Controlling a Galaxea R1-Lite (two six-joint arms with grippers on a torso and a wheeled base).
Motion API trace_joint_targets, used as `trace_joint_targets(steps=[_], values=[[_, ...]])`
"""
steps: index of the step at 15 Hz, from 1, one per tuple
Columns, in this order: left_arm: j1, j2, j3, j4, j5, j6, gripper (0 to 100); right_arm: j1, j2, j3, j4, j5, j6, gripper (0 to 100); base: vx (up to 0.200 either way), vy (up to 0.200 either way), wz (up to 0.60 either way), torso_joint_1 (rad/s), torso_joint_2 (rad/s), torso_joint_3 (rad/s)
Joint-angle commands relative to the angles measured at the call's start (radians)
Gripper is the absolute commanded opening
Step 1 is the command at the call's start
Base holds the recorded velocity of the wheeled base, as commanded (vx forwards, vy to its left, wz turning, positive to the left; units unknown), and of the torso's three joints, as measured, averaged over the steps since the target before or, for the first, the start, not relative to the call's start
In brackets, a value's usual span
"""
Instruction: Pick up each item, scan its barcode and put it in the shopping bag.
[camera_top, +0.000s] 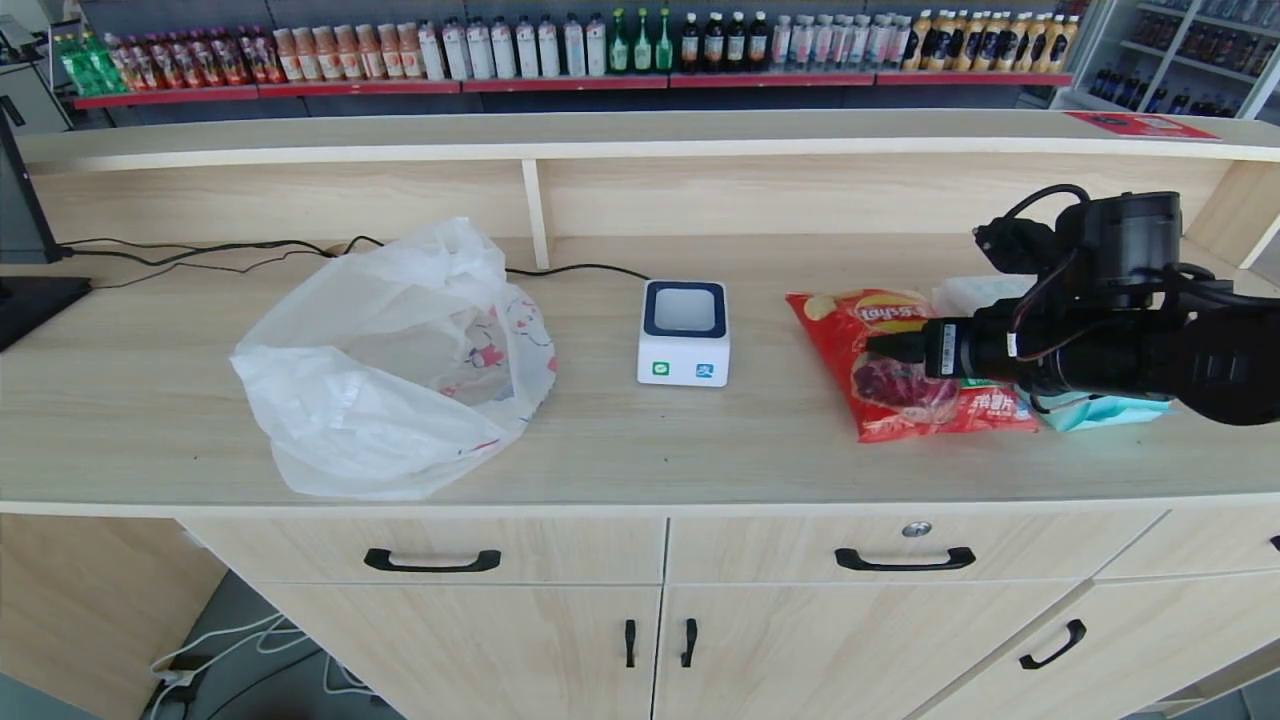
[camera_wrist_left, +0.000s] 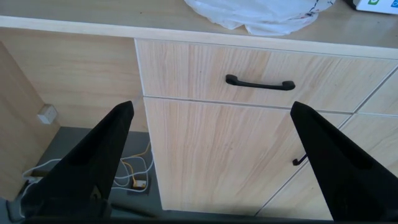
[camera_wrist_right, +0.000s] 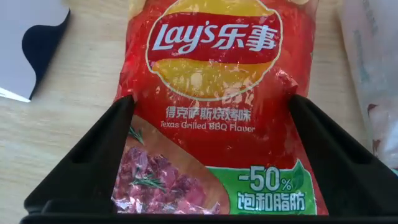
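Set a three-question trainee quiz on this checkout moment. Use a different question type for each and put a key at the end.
1. True or false: on the counter, the scanner stands between the shopping bag and the red chip bag.
2. Which item does the right gripper hang over?
A) the shopping bag
B) the scanner
C) the red chip bag
3. Fill in the blank: the left gripper, low in front of the cabinet drawer, is ____ and holds nothing.

Key: 1 true; 2 C; 3 open.
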Motion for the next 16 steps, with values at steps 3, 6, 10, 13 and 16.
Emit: trace_joint_targets(steps=[3, 6, 10, 13, 16], values=[[0.0, 0.0, 0.0, 0.0, 0.0, 0.0, 100, 0.019, 0.048, -0.046, 0.003, 0.001, 0.0, 100, 0.0, 0.0, 0.0, 0.0, 0.0, 0.0], [0.0, 0.0, 0.0, 0.0, 0.0, 0.0, 100, 0.049, 0.075, -0.106, 0.027, -0.011, 0.0, 100, 0.0, 0.0, 0.0, 0.0, 0.0, 0.0], [-0.001, 0.0, 0.0, 0.0, 0.0, 0.0, 100, 0.049, 0.095, -0.16, 0.136, -0.006, -0.002, 100, 0.0, 0.0, 0.0, 0.0, 0.0, 0.0], [0.0, 0.0, 0.0, 0.0, 0.0, 0.0, 100, 0.049, 0.112, -0.175, 0.155, -0.005, -0.017, 100, 0.0, 0.0, 0.0, 0.0, 0.0, 0.0], [0.0, 0.0, 0.0, 0.0, 0.0, 0.0, 100, 0.049, 0.132, -0.175, 0.161, -0.011, -0.019, 100, 0.0, 0.0, 0.0, 0.0, 0.0, 0.0]])
